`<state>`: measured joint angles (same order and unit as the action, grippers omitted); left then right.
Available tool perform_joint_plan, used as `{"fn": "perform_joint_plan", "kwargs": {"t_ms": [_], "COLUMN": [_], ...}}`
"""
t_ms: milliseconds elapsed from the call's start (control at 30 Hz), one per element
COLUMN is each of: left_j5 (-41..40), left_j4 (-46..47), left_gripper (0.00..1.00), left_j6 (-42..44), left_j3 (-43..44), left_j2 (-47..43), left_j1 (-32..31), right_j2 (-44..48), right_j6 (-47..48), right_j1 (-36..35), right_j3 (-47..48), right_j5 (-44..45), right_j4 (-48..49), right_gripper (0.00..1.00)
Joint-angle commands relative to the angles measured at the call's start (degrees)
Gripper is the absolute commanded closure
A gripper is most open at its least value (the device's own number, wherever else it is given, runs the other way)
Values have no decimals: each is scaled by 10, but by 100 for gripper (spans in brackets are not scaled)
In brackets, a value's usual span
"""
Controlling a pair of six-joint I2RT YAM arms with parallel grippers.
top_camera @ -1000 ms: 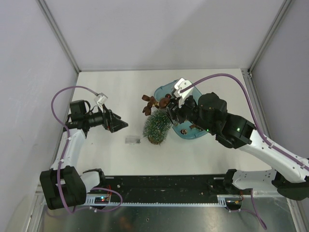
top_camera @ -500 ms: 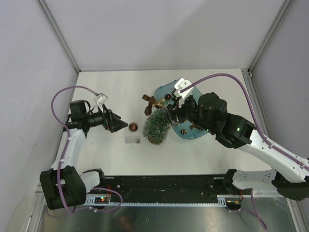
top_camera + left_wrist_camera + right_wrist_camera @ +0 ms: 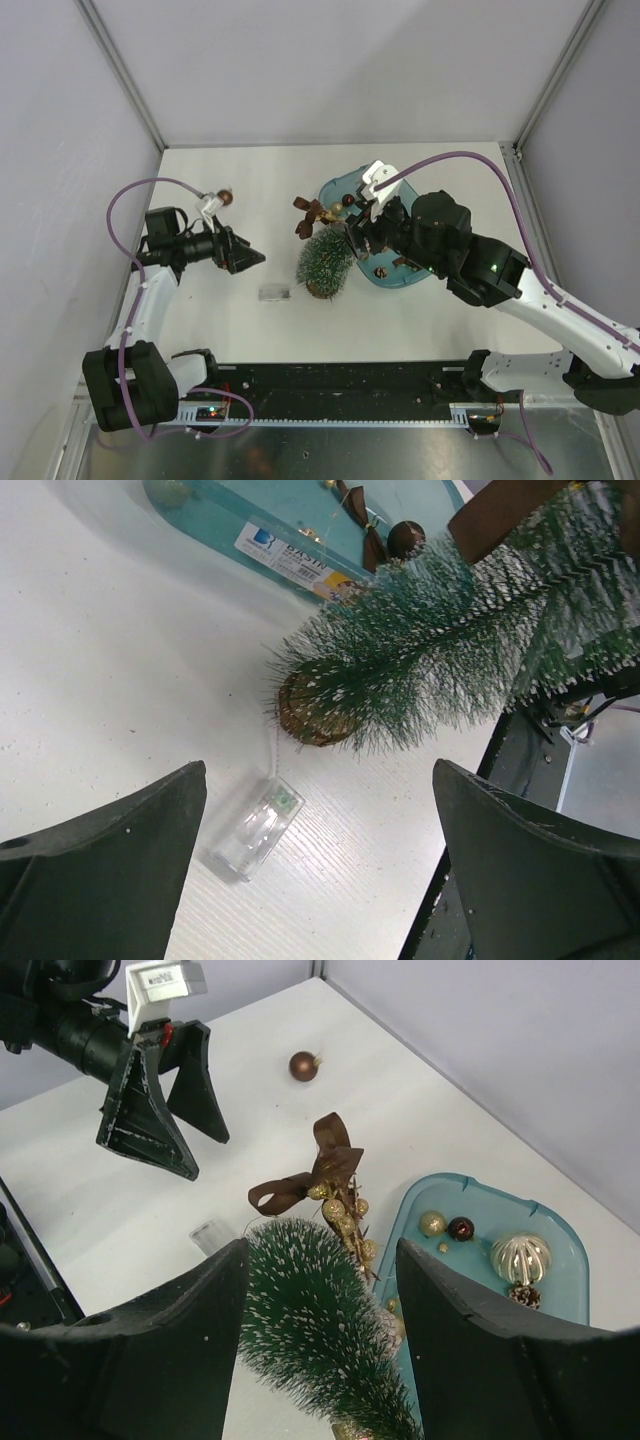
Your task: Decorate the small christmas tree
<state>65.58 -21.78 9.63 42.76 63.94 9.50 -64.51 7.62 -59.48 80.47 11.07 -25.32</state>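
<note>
The small christmas tree [image 3: 325,263] stands tilted on the table, its brown base [image 3: 313,708] toward my left gripper and its tip toward the teal tray [image 3: 333,187]. It shows in the left wrist view [image 3: 450,645] and the right wrist view [image 3: 325,1335]. A brown ribbon bow with gold berries [image 3: 322,1172] hangs on the tree. A brown ball ornament [image 3: 227,197] sits loose on the table at the far left [image 3: 303,1066]. My left gripper [image 3: 251,258] is open and empty, left of the tree. My right gripper [image 3: 353,233] is open above the tree, its jaws on either side.
A clear battery box [image 3: 274,291] with a thin wire lies left of the tree [image 3: 256,825]. The tray [image 3: 480,1260] holds gold, dark red and silver-gold balls and a pinecone. Grey walls close the table's back and sides.
The brown ball appeared in front of my left gripper half a second ago. It has since moved to the far left, behind that gripper. Both arms stayed nearly still.
</note>
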Motion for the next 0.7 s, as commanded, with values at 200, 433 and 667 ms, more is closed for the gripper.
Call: {"fn": "perform_joint_plan", "kwargs": {"t_ms": [200,433,667], "left_j5": [-28,-42,-42], "left_j4": [3,-2,-8], "left_gripper": [0,0,0], "left_j6": [13,0,-5], "left_j3": [24,42,59], "left_j2": [14,21,39], "left_j1": [3,8,18], "right_j2": [49,56,31], "right_j6": [-7,-46,-181], "right_j1": [7,137,382], "right_j3": [31,101,56], "right_j5": [22,39,-8], "right_j4": [71,107,130], "right_gripper": [33,26,26]}}
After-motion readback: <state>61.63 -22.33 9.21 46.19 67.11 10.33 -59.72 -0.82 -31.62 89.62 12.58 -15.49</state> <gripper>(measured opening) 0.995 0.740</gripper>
